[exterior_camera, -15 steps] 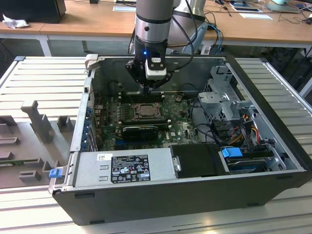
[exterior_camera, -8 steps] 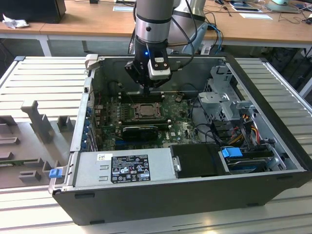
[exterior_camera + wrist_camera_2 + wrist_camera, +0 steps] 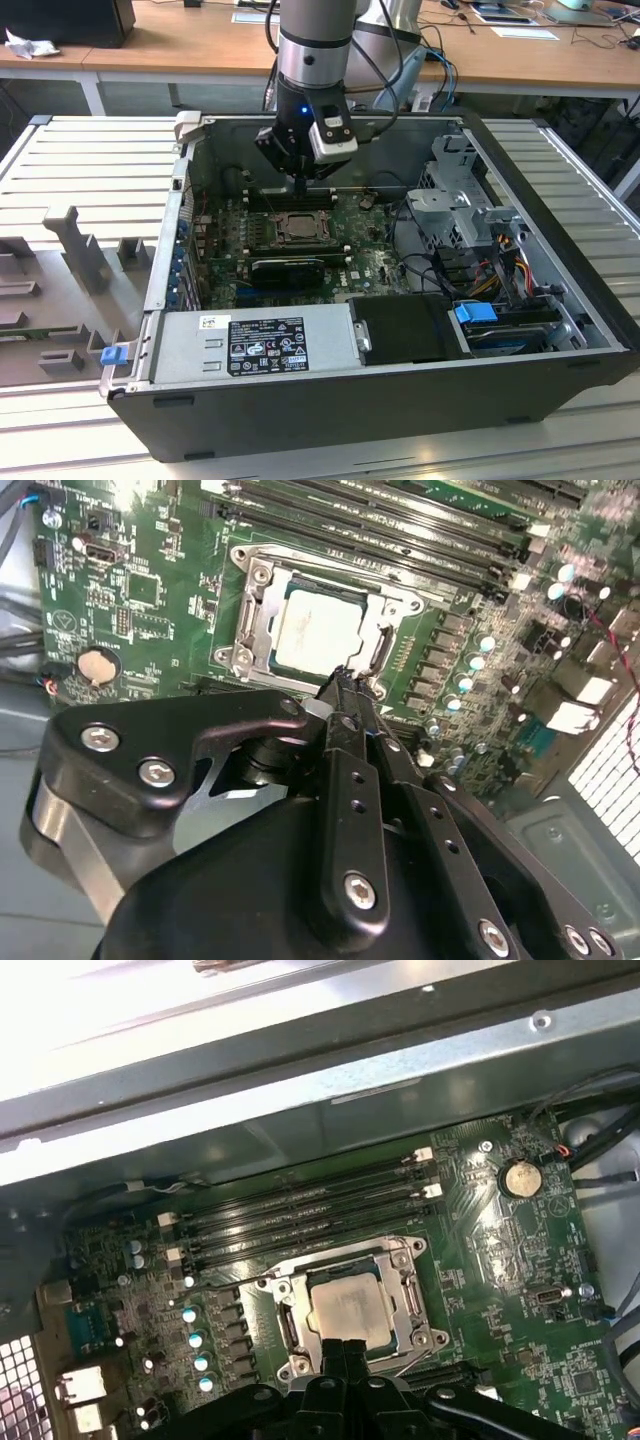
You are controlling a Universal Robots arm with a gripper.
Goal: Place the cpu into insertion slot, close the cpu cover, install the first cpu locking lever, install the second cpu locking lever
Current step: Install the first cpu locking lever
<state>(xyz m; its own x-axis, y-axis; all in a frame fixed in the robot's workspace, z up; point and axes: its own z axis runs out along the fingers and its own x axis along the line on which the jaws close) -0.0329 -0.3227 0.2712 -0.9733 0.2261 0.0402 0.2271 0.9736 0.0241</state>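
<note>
Inspection from my position over the open computer case (image 3: 400, 400): the green circuit board (image 3: 500, 1250) lies on its floor. The insertion slot (image 3: 293, 1325) sits in the board's far part, just beside the long black memory slots (image 3: 300, 1215). The cpu cover (image 3: 250, 615) lies down around the socket. The cpu (image 3: 318, 630) is seated inside, silvery top up. My gripper (image 3: 345, 675) has its fingers pressed together, pinching nothing I can see. The tips hover above the socket, clear of the cover.
</note>
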